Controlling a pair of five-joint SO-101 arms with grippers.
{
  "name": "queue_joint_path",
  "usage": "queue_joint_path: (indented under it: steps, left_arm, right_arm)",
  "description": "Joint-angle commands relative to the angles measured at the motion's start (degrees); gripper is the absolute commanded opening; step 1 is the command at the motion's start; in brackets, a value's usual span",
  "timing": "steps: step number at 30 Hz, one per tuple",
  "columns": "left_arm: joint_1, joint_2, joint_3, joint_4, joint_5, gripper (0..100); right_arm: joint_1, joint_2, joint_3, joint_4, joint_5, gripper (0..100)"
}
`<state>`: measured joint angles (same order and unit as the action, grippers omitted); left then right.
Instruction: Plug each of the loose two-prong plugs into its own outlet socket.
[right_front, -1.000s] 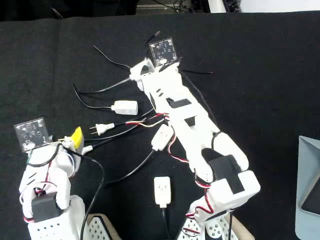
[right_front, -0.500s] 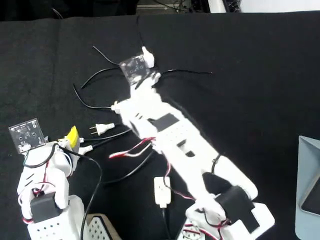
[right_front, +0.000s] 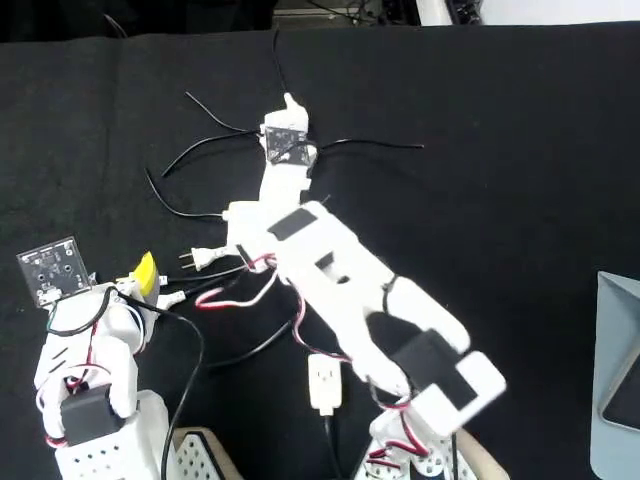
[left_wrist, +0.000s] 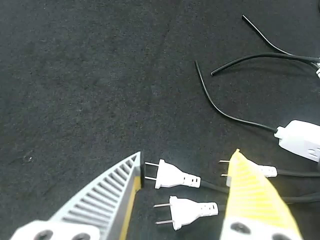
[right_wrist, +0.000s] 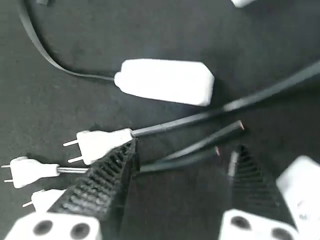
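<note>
A white rectangular outlet block (right_wrist: 165, 82) lies flat on the black cloth (right_front: 520, 150). In the high view the white right arm (right_front: 330, 280) stretches over that block, and block and arm cannot be told apart there. In the left wrist view only one end of the block (left_wrist: 302, 140) shows, cut off by the edge.

Three white two-prong plugs lie near the block, on the side toward the left arm. One plug (left_wrist: 265, 171) sits partly behind the yellow finger (left_wrist: 252, 195), and another (right_wrist: 42, 197) is half covered by a black finger (right_wrist: 100, 190). A second white outlet socket (right_front: 323, 382) lies face up, well apart from the block, near the right arm's base, with a wire crossing its top.

The left gripper (left_wrist: 186, 155) is spread wide and holds nothing. Two plugs (left_wrist: 172, 176) (left_wrist: 187, 210) lie on the cloth between its fingers, untouched.

The right gripper (right_wrist: 185, 147) is also wide open and empty. It hangs just beside the block, over black cables (right_wrist: 200, 145) with bare ends. One plug (right_wrist: 97, 142) lies by its fingertip.
</note>
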<state>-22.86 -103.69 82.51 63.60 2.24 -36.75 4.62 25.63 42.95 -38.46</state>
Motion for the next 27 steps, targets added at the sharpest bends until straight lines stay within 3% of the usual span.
queue_joint_path:
  steps: [1, 18, 27]
  left_arm:
    - [-0.48, -0.44, -1.54, -1.14, 0.62, 28]
    - [-0.48, -0.44, -1.36, -1.05, 0.44, 28]
    - [-0.48, -0.44, -1.36, -1.05, 0.35, 28]
  right_arm:
    - [-0.70, 2.51, -10.86, 10.20, -5.63, 27.7]
    - [-2.55, 20.53, -22.99, 13.10, -8.53, 25.7]
    - [2.37, 21.14, -22.55, 13.27, -8.53, 4.0]
